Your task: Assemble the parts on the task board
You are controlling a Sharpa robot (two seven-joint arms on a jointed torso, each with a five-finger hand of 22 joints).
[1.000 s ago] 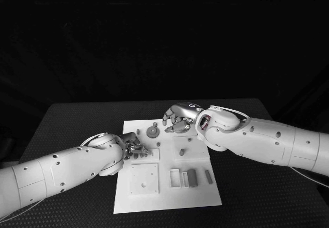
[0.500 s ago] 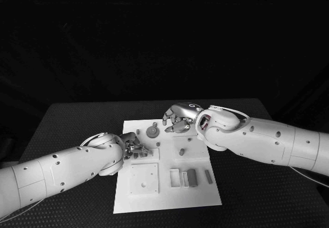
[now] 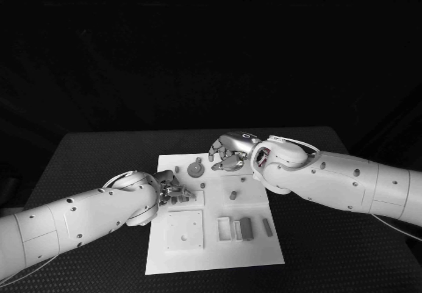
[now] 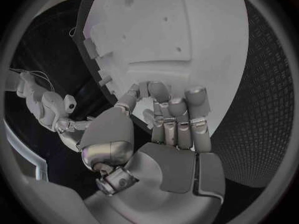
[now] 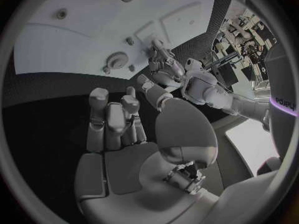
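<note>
**Both hands low over the task board**

The white task board point(image 3: 215, 213) lies in the middle of the black tabletop point(image 3: 88, 159), long side running away from the robot. The left hand point(image 3: 171, 189) sits at the board's left edge, about halfway up, fingers curled down toward the plate; from the left wrist view its fingers point(image 4: 177, 117) bunch together with the tips at the board's surface, and whether they pinch a part I cannot tell. The right hand point(image 3: 230, 152) hangs over the far end of the board, fingers curled inward; the right wrist view shows the fingers point(image 5: 115, 117) bent in with nothing visible in them. Just beside it, a round gear point(image 3: 195, 169) rests on the board. A small peg point(image 3: 233, 195) stands near the board's centre. Toward the near end, narrow block parts point(image 3: 247, 227) lie side by side, next to a square plate point(image 3: 185, 229) on the left.
</note>
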